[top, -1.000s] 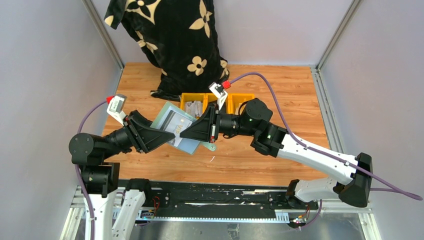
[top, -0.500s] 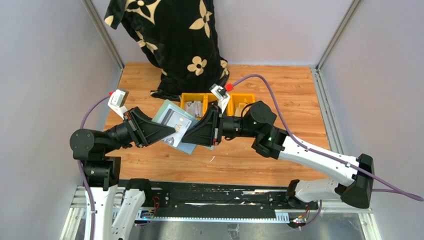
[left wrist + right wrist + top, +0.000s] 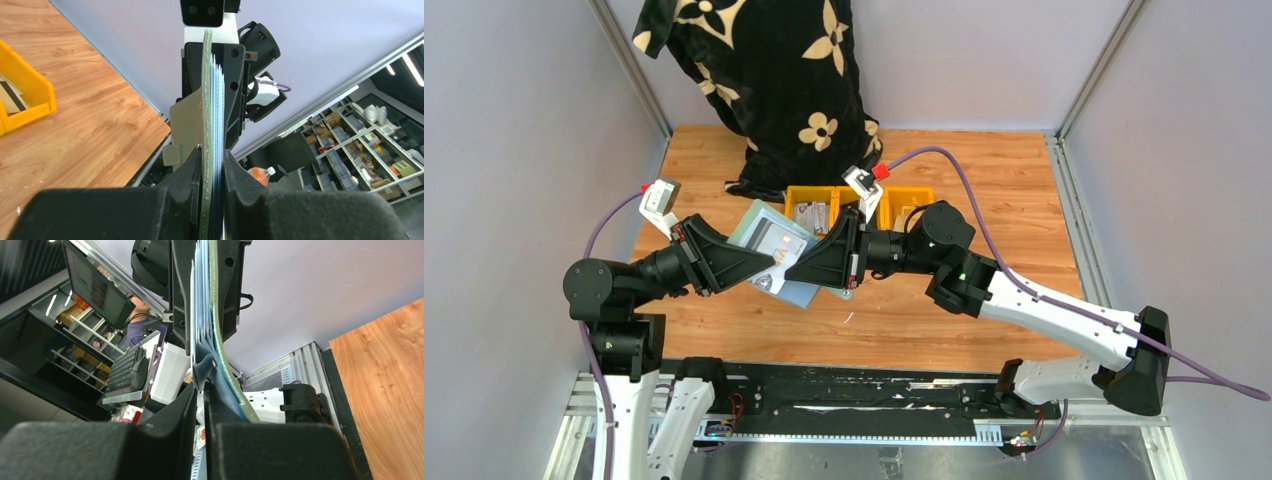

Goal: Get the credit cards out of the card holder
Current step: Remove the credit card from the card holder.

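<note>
Item: the sage-green folding card holder (image 3: 764, 228) with pale blue-grey pockets is held open in the air, on the near side of the row of yellow plastic bins (image 3: 904, 192) and clear of the wooden bench (image 3: 984, 200). One pale credit card (image 3: 776, 245) shows in a pocket, facing up. How many other cards sit behind it cannot be told.

Grip: the left fingers (image 3: 192, 165) are clamped on one edge of the holder, pinching the green cover and the stacked pocket layers together. The right fingers (image 3: 187, 405) are closing on the card and pocket layers at the opposite edge, with the green cover outside them. The holder spans the gap between them.

Handling, as judged: the holder is light and soft. In the right wrist view its cover bows away from the pocket stack, so it will flex or fold if held on one side only. The cards look thin, stiff and smooth, probably slick under the pads and held in the pockets by friction. The best purchase is the exposed short edge of a card where it stands out of its pocket, pinched flat across both faces and drawn out along the pocket's line.

Finding: only the left fingers hold the whole holder; the right are closing on the card and pocket layers. The left can keep holding the holder while the right pulls a card.

Surroundings: a black cloth bag with cream flowers (image 3: 774, 80) stands beyond the bins.
</note>
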Controlling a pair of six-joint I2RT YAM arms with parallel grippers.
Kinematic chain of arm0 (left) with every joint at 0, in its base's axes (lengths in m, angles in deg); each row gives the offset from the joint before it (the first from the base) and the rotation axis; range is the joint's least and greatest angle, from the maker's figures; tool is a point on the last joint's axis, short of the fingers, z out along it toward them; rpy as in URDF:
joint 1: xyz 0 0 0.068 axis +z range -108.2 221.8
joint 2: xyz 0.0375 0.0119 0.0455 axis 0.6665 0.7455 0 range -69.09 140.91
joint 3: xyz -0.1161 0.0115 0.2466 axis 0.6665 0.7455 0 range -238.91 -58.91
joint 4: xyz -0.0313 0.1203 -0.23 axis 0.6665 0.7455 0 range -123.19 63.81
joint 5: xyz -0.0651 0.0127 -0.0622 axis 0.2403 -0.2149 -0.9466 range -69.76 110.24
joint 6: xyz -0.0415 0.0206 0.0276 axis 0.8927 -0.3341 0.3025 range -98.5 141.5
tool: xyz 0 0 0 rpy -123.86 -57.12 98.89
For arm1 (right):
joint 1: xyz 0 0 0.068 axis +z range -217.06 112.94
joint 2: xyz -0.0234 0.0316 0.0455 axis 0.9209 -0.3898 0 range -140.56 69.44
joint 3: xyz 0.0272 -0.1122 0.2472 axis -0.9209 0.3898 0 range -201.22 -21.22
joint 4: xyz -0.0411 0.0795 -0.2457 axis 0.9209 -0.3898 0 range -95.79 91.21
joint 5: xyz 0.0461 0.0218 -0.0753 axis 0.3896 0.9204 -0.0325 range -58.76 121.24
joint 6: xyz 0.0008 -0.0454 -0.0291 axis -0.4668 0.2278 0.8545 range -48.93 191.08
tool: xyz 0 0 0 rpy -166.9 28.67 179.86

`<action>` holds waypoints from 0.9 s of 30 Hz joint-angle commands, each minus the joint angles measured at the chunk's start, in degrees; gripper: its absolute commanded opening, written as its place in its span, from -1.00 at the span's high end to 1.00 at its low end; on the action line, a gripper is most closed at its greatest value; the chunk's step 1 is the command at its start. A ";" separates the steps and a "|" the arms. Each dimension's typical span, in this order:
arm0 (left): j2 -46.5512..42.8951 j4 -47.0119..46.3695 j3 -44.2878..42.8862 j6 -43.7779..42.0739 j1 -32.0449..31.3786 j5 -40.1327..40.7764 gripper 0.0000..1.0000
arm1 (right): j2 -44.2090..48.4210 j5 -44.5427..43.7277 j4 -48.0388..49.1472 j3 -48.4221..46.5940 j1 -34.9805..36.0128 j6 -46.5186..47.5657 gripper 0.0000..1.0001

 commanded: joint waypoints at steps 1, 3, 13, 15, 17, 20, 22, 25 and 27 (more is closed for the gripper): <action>-1.43 -0.56 -1.59 -1.47 -0.13 -0.27 0.68 | -0.22 -2.72 -0.61 -1.66 -0.11 -1.42 0.87; -1.81 0.78 -1.42 -1.90 -0.13 -0.17 0.55 | -0.23 -3.02 -0.93 -1.74 -0.16 -1.49 1.00; 0.61 0.85 -1.79 -0.81 -0.13 -0.68 0.26 | 1.55 -3.30 0.08 2.79 -0.25 -2.07 1.00; 1.02 0.10 -1.78 -0.08 -0.13 -1.00 0.35 | 2.69 -3.72 0.74 4.20 -0.21 -2.00 1.00; 1.20 -0.03 -1.82 0.73 -0.10 -1.16 0.41 | 3.56 -3.94 0.92 5.34 -0.25 -1.83 1.00; 1.21 -1.59 -1.99 1.07 -0.13 -1.16 0.46 | 4.68 -4.66 1.48 7.11 -0.25 -2.08 1.00; 1.21 -1.61 -2.00 1.32 -0.13 -1.08 0.51 | 5.09 -4.78 2.53 8.15 -0.33 -2.43 1.00; 1.05 -1.61 -1.99 1.35 -0.08 -0.99 0.61 | 5.67 -5.11 3.47 8.87 -0.43 -2.68 1.00; 0.95 -1.48 -1.95 1.27 -0.12 -0.64 0.70 | 6.14 -5.44 4.35 9.40 -0.43 -2.91 1.00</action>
